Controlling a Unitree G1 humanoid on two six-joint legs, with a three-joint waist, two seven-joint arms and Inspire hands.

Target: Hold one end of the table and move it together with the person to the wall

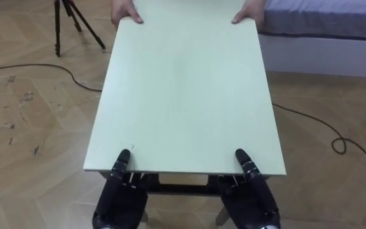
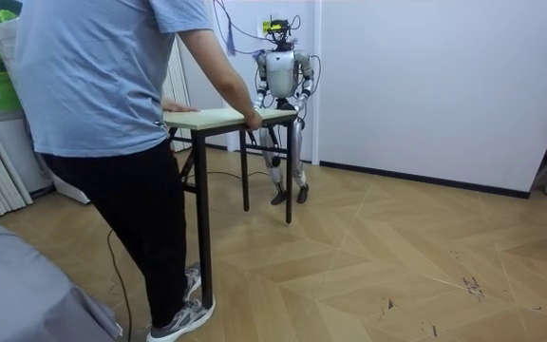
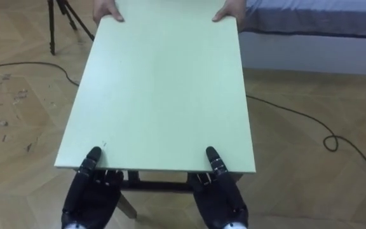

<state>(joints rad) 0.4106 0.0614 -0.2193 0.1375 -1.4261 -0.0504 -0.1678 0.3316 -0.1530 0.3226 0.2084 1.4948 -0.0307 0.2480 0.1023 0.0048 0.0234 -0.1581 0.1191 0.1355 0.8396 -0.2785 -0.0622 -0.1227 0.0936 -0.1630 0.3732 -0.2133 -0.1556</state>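
Both robot hands are clamped on the near short edge of the table (image 1: 183, 89). The left hand (image 1: 119, 194) and right hand (image 1: 250, 194) each lay a thumb on the pale top, with the rest of the hand tucked beneath, one near each corner. At the far edge the person's hands (image 1: 126, 13) hold the opposite corners the same way.

The room view shows the table between the person (image 2: 103, 95) and the robot, near a white wall (image 2: 425, 76). Whether its feet are off the floor (image 2: 397, 266) I cannot tell.

I judge the table stiff and of moderate weight, a flat board on a dark frame, awkward mainly for its length. The smooth top gives the thumbs little bite (the hidden fingers below must do the carrying). Corner holds look right, since they check twisting.

A bed (image 1: 323, 32) lies just behind the person, a tripod (image 1: 68, 22) stands off to the left, and a cable (image 1: 310, 124) trails across the floor, so the footing needs care.
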